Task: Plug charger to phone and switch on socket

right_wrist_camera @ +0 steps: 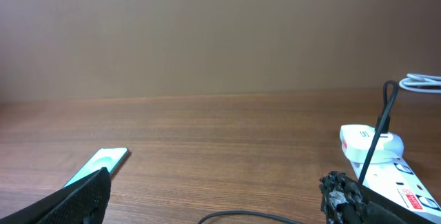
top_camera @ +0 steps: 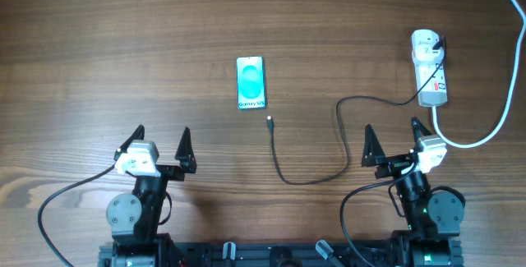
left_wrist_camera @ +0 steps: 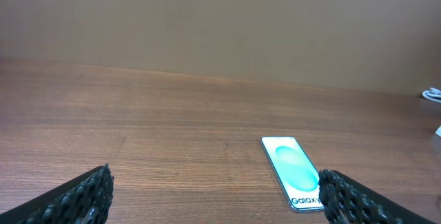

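We see the phone (top_camera: 251, 83) lying flat on the wooden table (top_camera: 99, 45), a slim rounded rectangle with a glossy teal-green screen and a white band of text at the end nearer the arms. The table's surface is dark brown with long straight grain.

The charger (top_camera: 344, 154) is a thin black cable. Its small connector tip (top_camera: 269, 121) rests on the wood just short of the phone's near end, close to it but apart. From the tip the cable runs toward the arms, bends in a smooth U, climbs again and crosses to the socket (top_camera: 429, 68), where its black plug (top_camera: 438, 47) sits on the far end of the strip.

The socket is an elongated white plastic strip with one rounded end and red markings on its face. It lies at the table's right side, and a thick white cord (top_camera: 493, 131) loops away from it.

The left gripper (top_camera: 161, 131) sits at the near edge, well short of the phone, its two pointed black fingers (left_wrist_camera: 83, 193) spread wide with nothing between them. From the left wrist their pads look rough and knobbly.

The right gripper (top_camera: 391, 126) is likewise spread apart and empty, near the socket's near end, with the cable passing just beyond it.
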